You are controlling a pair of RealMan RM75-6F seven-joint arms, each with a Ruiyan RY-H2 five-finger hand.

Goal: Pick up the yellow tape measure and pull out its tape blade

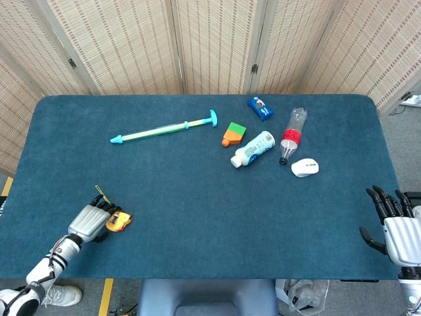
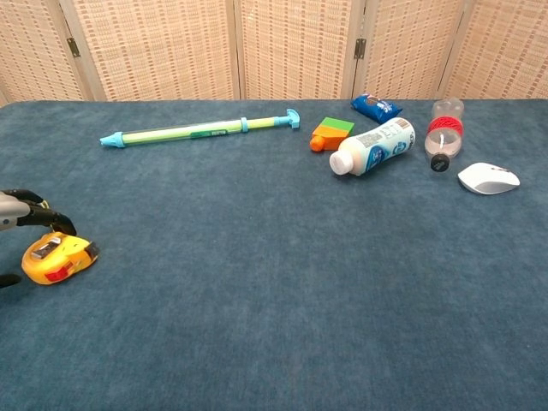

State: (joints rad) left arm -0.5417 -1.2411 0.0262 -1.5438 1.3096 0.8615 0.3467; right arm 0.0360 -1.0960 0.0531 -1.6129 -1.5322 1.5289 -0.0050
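Observation:
The yellow tape measure [image 1: 119, 220] [image 2: 58, 259] lies on the blue table near its front left corner. My left hand [image 1: 88, 222] [image 2: 20, 212] is over the tape measure's left side, with its dark fingers curled onto the top and the thumb low beside it. I cannot tell whether the grip is closed. The yellow wrist strap [image 1: 100, 193] is drawn in against the fingers. My right hand [image 1: 395, 225] hovers at the table's front right edge with its fingers spread and nothing in it. It shows only in the head view.
Across the back of the table lie a long green and blue pump [image 1: 164, 128], an orange and green block [image 1: 233, 133], a white bottle [image 1: 252, 149], a blue packet [image 1: 260, 107], a clear bottle with a red label [image 1: 292, 134] and a white mouse [image 1: 304, 167].

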